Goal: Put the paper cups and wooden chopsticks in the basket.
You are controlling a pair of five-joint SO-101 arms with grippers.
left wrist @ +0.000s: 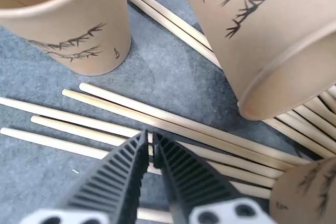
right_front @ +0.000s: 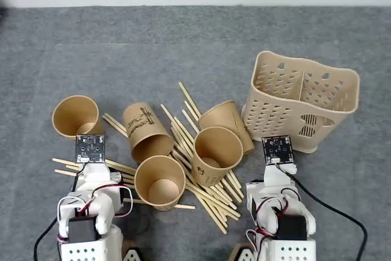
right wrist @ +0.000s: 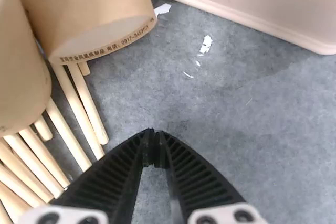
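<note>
At the far left one cup (right_front: 75, 116) stands upright. My left claw (left wrist: 150, 139) hangs just in front of it, low over a few sticks (left wrist: 105, 121) lying flat on the carpet (right_front: 183, 47). Its jaws are together and grip nothing.

In the middle four more cups (right_front: 160, 181) sit in a cluster, some on their sides, with the rest of the sticks fanned out under and between them.

My right claw (right wrist: 154, 148) is also pinched together and empty. It hovers over bare carpet, with a tipped cup and some stick ends near it on one side.

At the right the basket (right_front: 272, 111) stands upright, just beside the nearest tipped cup. I see no cup or stick in it, so I judge the job not yet begun; the first pick is the step in hand.

Next I would spread the left jaws, drop them astride one stick or the cup's rim, and close. The right arm is better placed for the cups by the basket.
</note>
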